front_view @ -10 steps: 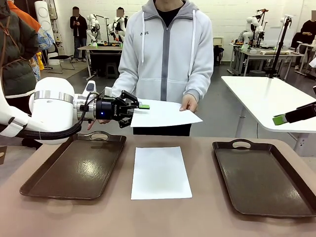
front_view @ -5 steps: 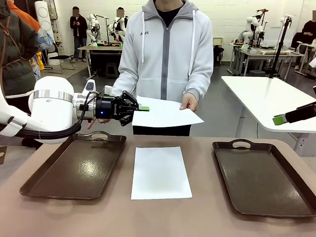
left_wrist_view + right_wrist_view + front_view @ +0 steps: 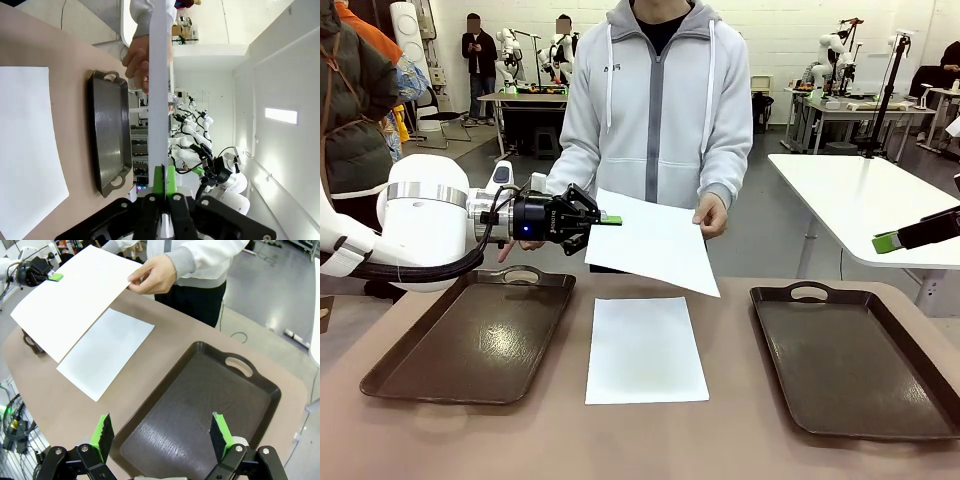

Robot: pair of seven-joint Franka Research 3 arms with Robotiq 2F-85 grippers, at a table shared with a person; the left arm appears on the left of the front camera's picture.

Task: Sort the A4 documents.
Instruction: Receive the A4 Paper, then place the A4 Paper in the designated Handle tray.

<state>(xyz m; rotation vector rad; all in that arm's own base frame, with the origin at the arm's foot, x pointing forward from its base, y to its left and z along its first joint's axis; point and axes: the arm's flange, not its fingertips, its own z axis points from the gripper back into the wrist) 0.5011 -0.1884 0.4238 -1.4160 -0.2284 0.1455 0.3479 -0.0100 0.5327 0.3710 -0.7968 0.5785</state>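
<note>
Now, front view: your left gripper (image 3: 607, 218) pinches the raised A4 sheet (image 3: 655, 245) at its 9 o'clock corner, and the person's hand (image 3: 712, 213) holds its 3 o'clock edge. A second A4 sheet (image 3: 645, 350) lies on the table (image 3: 720, 440) between the left tray (image 3: 470, 340) and right tray (image 3: 850, 360), in neither. Left wrist view: green pads (image 3: 171, 179) pressed together on the sheet's edge. Right wrist view: your right gripper (image 3: 162, 432) hangs over the right tray, fingers spread.
</note>
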